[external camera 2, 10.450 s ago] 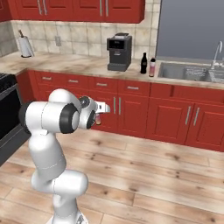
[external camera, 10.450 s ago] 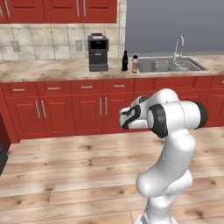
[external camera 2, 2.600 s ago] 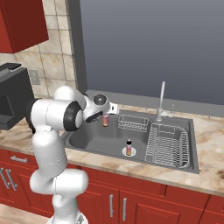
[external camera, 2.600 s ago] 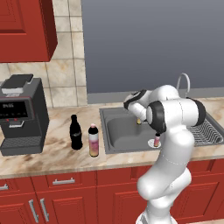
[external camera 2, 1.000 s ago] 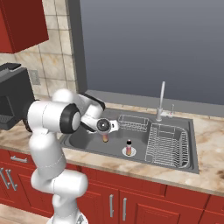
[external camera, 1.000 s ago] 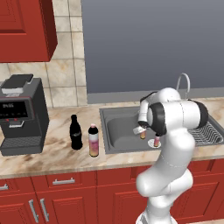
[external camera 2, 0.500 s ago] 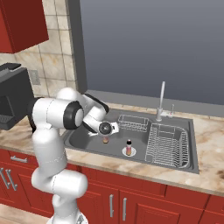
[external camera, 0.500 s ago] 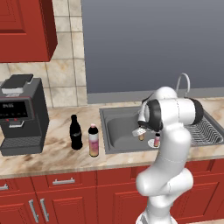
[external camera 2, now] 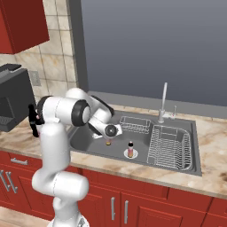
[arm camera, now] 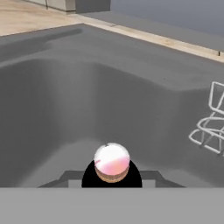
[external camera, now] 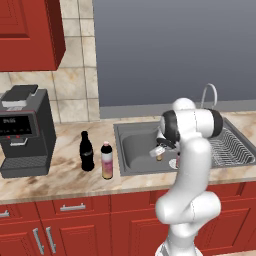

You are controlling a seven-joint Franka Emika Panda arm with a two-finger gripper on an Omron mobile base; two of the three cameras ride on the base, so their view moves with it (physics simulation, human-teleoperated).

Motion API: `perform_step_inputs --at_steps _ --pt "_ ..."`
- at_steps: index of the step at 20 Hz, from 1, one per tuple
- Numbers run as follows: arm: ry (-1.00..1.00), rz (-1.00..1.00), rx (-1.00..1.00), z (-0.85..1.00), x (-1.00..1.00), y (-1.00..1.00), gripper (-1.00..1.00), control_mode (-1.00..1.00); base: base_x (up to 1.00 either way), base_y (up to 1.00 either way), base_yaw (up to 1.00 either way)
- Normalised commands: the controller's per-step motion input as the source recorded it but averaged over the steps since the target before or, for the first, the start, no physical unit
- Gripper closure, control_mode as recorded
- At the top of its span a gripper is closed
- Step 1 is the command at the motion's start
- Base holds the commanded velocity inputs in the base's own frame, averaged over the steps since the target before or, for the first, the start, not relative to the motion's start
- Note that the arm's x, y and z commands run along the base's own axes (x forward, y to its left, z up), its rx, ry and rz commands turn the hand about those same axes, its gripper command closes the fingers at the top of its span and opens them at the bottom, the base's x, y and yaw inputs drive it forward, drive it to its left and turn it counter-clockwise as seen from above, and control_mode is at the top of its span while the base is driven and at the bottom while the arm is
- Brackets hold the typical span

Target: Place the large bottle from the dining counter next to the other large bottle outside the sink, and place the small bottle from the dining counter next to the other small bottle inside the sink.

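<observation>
Tool: the tool (external camera 2: 107, 138) hangs low inside the sink (external camera 2: 177, 165), clamped on the small bottle (external camera 2: 107, 142); in the hand view the bottle's pink-white cap (arm camera: 112, 160) sits right between the tips
Small bottle in hand: down in the left part of the basin; whether its base touches the floor of the sink I cannot tell
Other small bottle: the second small bottle (external camera 2: 130, 149) stands upright on the drain, just right of the held one and apart from it
Large bottles: a dark bottle (external camera: 86, 151) and a pink-capped bottle (external camera: 106, 160) stand side by side on the tabletop (external camera: 60, 175), left of the sink; that half of the task looks done
Risk, release: if the tool lets go before the base is flat on the floor, the narrow bottle could topple and roll toward the drain
Risk, neighbour: a sideways drift to the right could knock over the standing small bottle
Risk, withdrawal: lifting out at a slant may drag the freed bottle over, or brush the near wall of the basin
Count: two small bottles; two large bottles; one coffee machine (external camera: 22, 131); one faucet (external camera 2: 163, 101); one dish rack (external camera 2: 170, 147) in the right of the sink
</observation>
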Motion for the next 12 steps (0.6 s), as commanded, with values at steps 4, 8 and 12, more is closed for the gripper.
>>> perform_step_inputs --at_steps 4,8,12 --pt "0.00 0.05 0.00 -0.32 0.24 -0.04 1.00 -1.00 0.00 0.00 0.00" --pt "0.00 0.04 0.00 -0.22 0.22 -0.11 1.00 -1.00 0.00 0.00 0.00" --pt "0.00 0.04 0.00 -0.22 0.26 -0.15 1.00 -1.00 0.00 0.00 0.00"
